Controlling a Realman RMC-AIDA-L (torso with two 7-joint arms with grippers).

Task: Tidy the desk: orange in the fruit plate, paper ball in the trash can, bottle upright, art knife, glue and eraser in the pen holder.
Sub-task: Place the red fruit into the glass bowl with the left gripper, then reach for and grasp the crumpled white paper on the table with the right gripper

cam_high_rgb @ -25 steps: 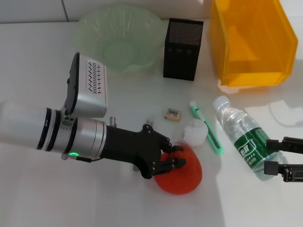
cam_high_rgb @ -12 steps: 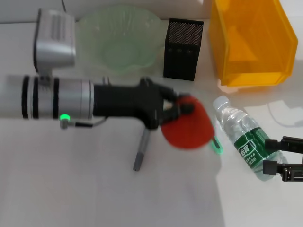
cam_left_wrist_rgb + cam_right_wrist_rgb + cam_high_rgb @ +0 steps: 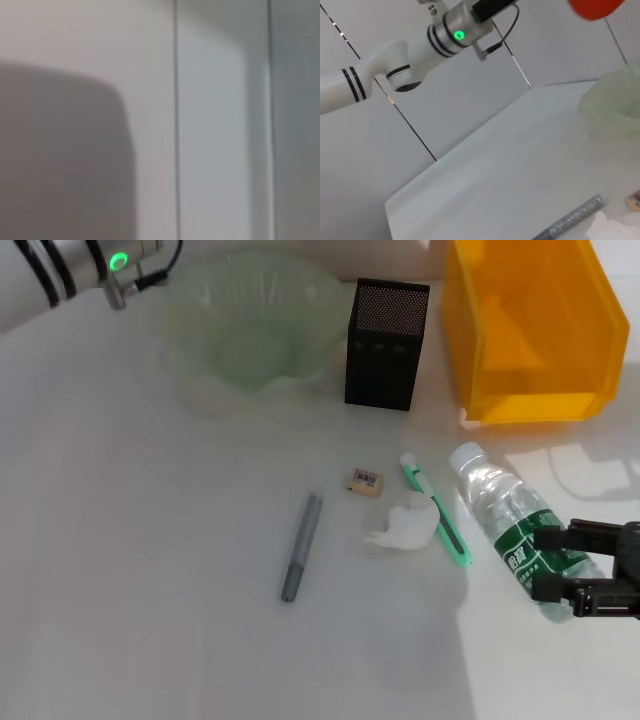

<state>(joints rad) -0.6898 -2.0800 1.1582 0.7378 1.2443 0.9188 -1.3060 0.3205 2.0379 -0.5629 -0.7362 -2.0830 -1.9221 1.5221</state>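
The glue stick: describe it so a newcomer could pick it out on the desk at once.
Start at the tall black mesh pen holder and come toward the robot, past the tiny beige eraser. The slim grey glue stick lies alone on the white desk, left of the crumpled white paper ball; the similar mint-green art knife lies beyond that.

Yellow trash can, black mesh pen holder (green-labelled bottle).
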